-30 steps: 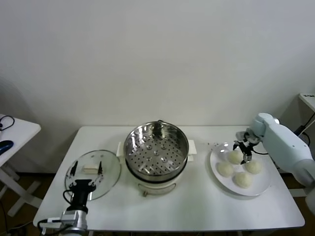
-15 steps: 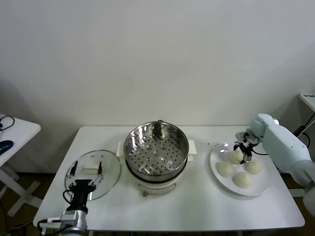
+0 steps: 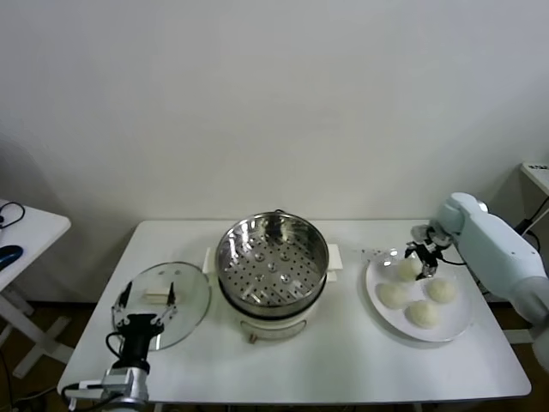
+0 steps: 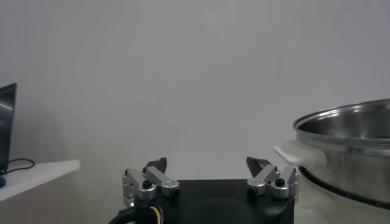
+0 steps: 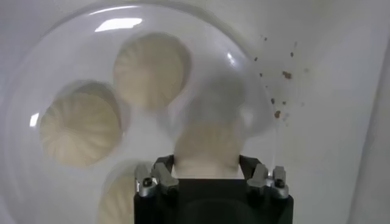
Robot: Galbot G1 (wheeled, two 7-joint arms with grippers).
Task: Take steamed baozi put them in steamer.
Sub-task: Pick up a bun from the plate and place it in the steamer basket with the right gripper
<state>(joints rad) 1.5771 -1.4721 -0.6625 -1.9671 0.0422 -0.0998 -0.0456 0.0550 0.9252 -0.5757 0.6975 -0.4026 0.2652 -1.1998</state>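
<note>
The head view takes in the whole white surface (image 3: pixel 343 360): the steamer (image 3: pixel 272 262) stands at its middle, the glass lid (image 3: pixel 163 302) lies to the steamer's left, and the white plate (image 3: pixel 455 330) lies to its right with four steamed baozi (image 3: pixel 423 313). The right wrist view alone shows how the right gripper (image 3: pixel 422 261) meets its bun: the near baozi (image 5: pixel 207 149) sits between the two fingers (image 5: pixel 159 178), which press its sides, while the other buns lie apart on the plate. The left wrist view shows only the left gripper (image 4: pixel 210 173), fingers spread wide with nothing between them, beside the steamer's rim and handle. Compared with a second ago, the right fingers have narrowed from wide onto the bun at the back of the plate, and the arm has shifted slightly; the bun appears a little raised.
</note>
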